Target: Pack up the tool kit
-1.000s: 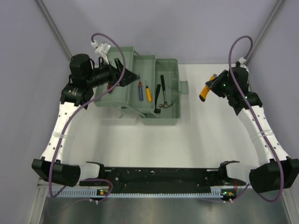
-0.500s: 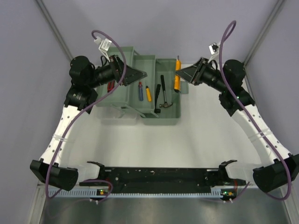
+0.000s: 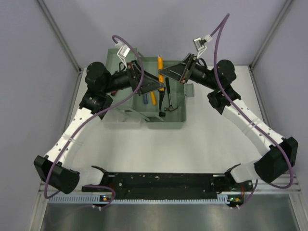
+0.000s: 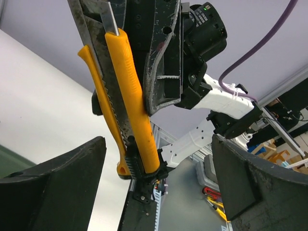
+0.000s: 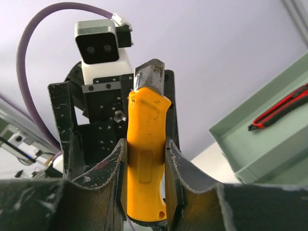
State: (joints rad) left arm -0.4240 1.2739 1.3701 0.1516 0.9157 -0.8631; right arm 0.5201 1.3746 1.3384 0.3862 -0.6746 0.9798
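My right gripper (image 3: 165, 72) is shut on the yellow utility knife (image 3: 160, 62), holding it above the pale green toolbox (image 3: 179, 120). In the right wrist view the knife's handle (image 5: 144, 159) is pinched between both fingers (image 5: 185, 168), blade end pointing away. My left gripper (image 3: 155, 84) faces it, open. In the left wrist view the knife (image 4: 130, 106) hangs ahead of the wide-apart fingers (image 4: 53, 187), touching neither. A hammer (image 3: 172, 102), a yellow screwdriver (image 3: 153, 97) and a black-handled tool (image 3: 162, 105) lie in the box. A red utility knife (image 5: 279, 108) lies in an upper tray (image 5: 269, 149).
The toolbox's tiered trays stand open at the back of the white table (image 3: 202, 144). Both arms meet over the box's middle. A black rail (image 3: 163, 182) with the arm bases runs along the near edge. Grey walls close in the sides and back.
My right arm has swung left from the table's right side, carrying the yellow knife over the toolbox. My left gripper has moved right to face it, still open.
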